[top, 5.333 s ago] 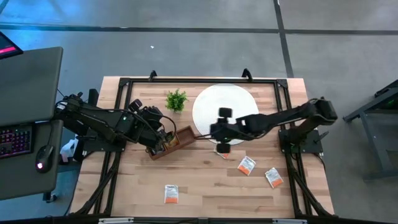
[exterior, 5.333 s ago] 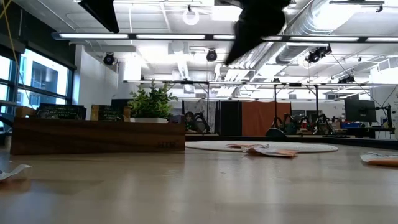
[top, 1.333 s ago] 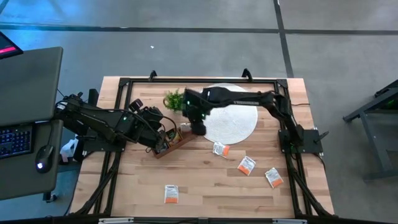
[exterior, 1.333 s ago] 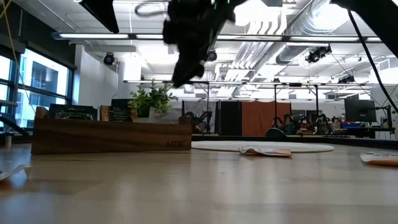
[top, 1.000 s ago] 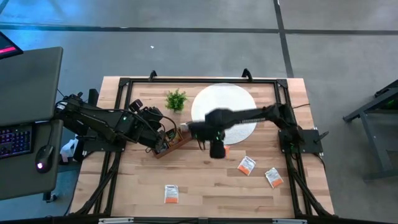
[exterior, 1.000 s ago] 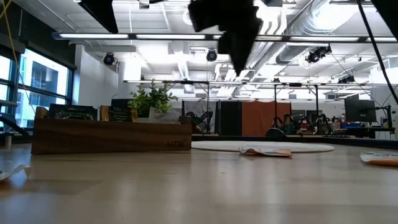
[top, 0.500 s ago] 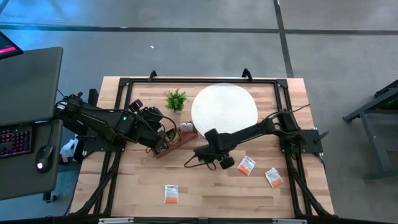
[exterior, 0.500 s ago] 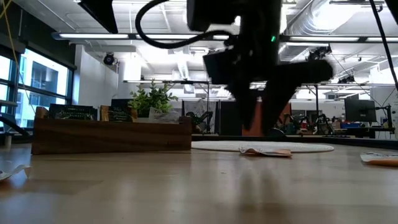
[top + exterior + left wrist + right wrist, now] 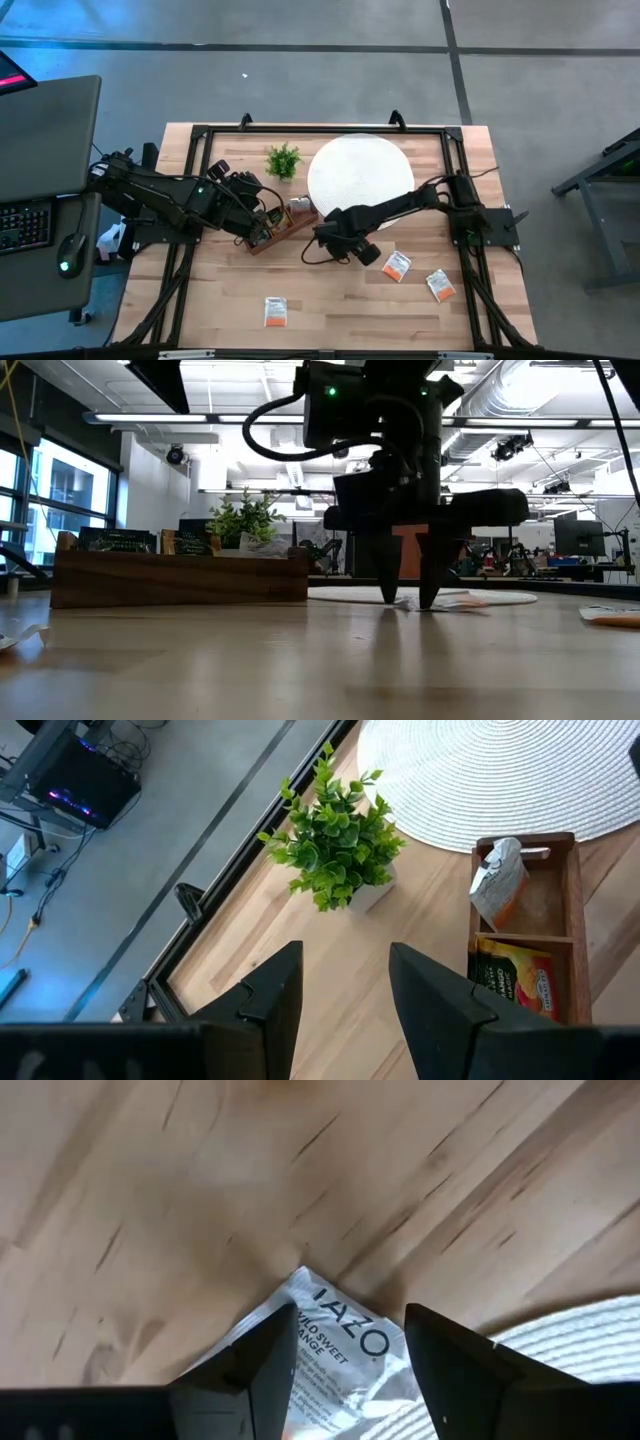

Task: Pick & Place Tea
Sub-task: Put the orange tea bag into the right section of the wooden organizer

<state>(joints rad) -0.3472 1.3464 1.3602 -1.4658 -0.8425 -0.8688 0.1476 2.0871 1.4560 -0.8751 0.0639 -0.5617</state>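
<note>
My right gripper (image 9: 408, 598) points straight down, open, with its tips at table level over an orange-and-white tea sachet (image 9: 340, 1348) by the near edge of the white disc (image 9: 360, 172). The sachet lies flat and shows between the fingers; in the high view the gripper hides it. My left gripper (image 9: 345, 990) is open and empty, hovering at the left end of the wooden tray (image 9: 282, 224). The tray holds a crumpled white-and-orange sachet (image 9: 497, 885) and a dark one (image 9: 515, 975). Three more orange sachets lie flat on the table (image 9: 397, 265), (image 9: 440, 285), (image 9: 275, 312). My right gripper's fingers (image 9: 255, 1370) stand on either side of the sachet's printed end (image 9: 345, 1335), pointing down from above. Whether they touch it, I cannot tell. The sachet lies flat on the table.
A small green plant (image 9: 283, 160) stands just beyond the tray, beside the disc. The black table frame (image 9: 300, 128) runs along the far edge. Bare wood lies between the tray and the near sachets.
My right gripper has come down from well above the table to the sachet by the disc's near edge. Its fingertips now reach the tabletop, still apart. The sachet has stayed where it was; the tray has shifted a little.
</note>
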